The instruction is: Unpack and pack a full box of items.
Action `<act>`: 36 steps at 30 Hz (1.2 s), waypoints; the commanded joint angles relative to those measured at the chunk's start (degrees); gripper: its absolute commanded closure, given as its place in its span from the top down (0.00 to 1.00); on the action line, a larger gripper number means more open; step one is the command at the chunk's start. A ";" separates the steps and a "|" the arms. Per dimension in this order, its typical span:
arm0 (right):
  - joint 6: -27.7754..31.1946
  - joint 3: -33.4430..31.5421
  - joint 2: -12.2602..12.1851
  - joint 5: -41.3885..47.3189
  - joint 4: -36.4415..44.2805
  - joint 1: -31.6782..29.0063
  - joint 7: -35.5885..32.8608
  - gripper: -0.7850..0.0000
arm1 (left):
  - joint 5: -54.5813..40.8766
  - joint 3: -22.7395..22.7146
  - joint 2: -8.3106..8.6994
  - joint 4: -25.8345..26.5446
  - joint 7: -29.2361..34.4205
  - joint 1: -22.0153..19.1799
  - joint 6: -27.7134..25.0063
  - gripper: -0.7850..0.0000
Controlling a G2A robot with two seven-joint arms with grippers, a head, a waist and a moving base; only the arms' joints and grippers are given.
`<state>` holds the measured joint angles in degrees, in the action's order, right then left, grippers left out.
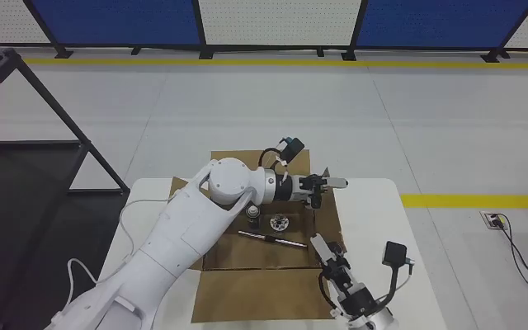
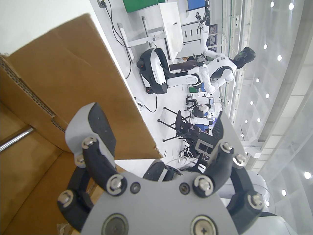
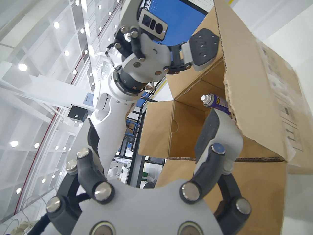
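Top view: an open cardboard box (image 1: 247, 295) sits in the middle of the white table (image 1: 371, 210). Its near and far flaps are folded out flat. On the box floor a thin metal rod (image 1: 272, 239) lies roughly left to right. A round metal part (image 1: 279, 221) sits just beyond it, on the far side.

The left arm crosses over the box from the near left. The left claw (image 1: 328, 181) hangs at the box's far right edge, by the right flap (image 1: 332, 216). The right claw (image 1: 327, 247) sits at the near right corner of the box, close to that same flap.

Left wrist view: the left claw's fingers (image 2: 97, 125) are spread wide and hold nothing. The free corner of the right flap shows between them. One end of the rod shows down inside the box.

Right wrist view: the right claw is also spread wide and empty. One finger (image 3: 217, 133) is just beside the torn corrugated edge of the right flap, which stands up at a tilt. I cannot tell whether they touch. Past that finger, a blue spray can (image 3: 216, 101) with a white nozzle shows inside the box. The left claw hangs higher up in this view, with one dark pad close to the inner face of the flap.
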<state>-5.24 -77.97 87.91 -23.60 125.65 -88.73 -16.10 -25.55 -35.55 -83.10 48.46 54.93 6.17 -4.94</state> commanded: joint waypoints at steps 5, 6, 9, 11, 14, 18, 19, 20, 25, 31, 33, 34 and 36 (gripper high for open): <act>-0.78 -2.46 -0.39 1.05 1.30 -1.68 1.46 1.00 | 0.46 -2.66 0.73 0.25 0.75 0.99 -1.25 1.00; -0.96 -2.89 -0.47 1.12 1.48 -1.90 1.46 1.00 | 0.55 -3.36 1.01 0.55 0.91 1.34 -1.59 1.00; -2.76 -3.86 -0.72 0.85 1.65 -1.80 0.30 1.00 | 0.93 -6.08 2.25 1.68 1.38 2.89 -2.54 1.00; -4.56 -4.11 -0.82 0.28 1.63 -1.08 0.23 1.00 | 1.10 -8.65 3.37 2.77 0.96 4.41 -3.25 1.00; -7.68 -4.22 -0.96 -1.68 0.80 0.58 0.42 1.00 | 1.38 -13.49 5.45 5.79 0.61 7.37 -3.76 1.00; -11.02 -3.84 -0.91 -1.40 -0.45 2.90 1.82 1.00 | 2.93 -21.32 8.67 12.37 0.18 12.94 -2.89 1.00; -11.50 -3.57 -0.91 -1.32 -0.53 3.28 1.87 1.00 | 3.32 -23.45 9.48 14.46 0.14 14.64 -2.40 1.00; -12.19 -3.26 -0.93 -1.49 -0.57 3.51 1.65 1.00 | 3.77 -25.60 10.26 16.69 0.10 16.46 -1.89 1.00; -12.63 -3.20 -0.93 -1.63 -0.55 3.56 1.68 1.00 | 9.18 -36.79 13.82 30.20 -3.90 27.67 1.53 1.00; -12.63 -3.20 -0.93 -1.63 -0.55 3.56 1.68 1.00 | 9.66 -37.51 14.02 31.30 -4.30 28.51 1.75 1.00; -12.63 -3.20 -0.93 -1.63 -0.55 3.56 1.68 1.00 | 9.66 -37.51 14.02 31.30 -4.30 28.51 1.75 1.00; -12.63 -3.20 -0.93 -1.63 -0.55 3.56 1.68 1.00 | 9.66 -37.51 14.02 31.30 -4.30 28.51 1.75 1.00; -11.80 -2.77 -0.96 -1.04 -0.70 3.41 1.45 1.00 | 9.66 -37.51 14.02 31.30 -4.30 28.51 1.75 1.00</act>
<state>-17.59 -80.99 86.97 -25.01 125.06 -85.23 -14.48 -15.90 -73.02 -69.08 79.69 50.64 34.64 -3.20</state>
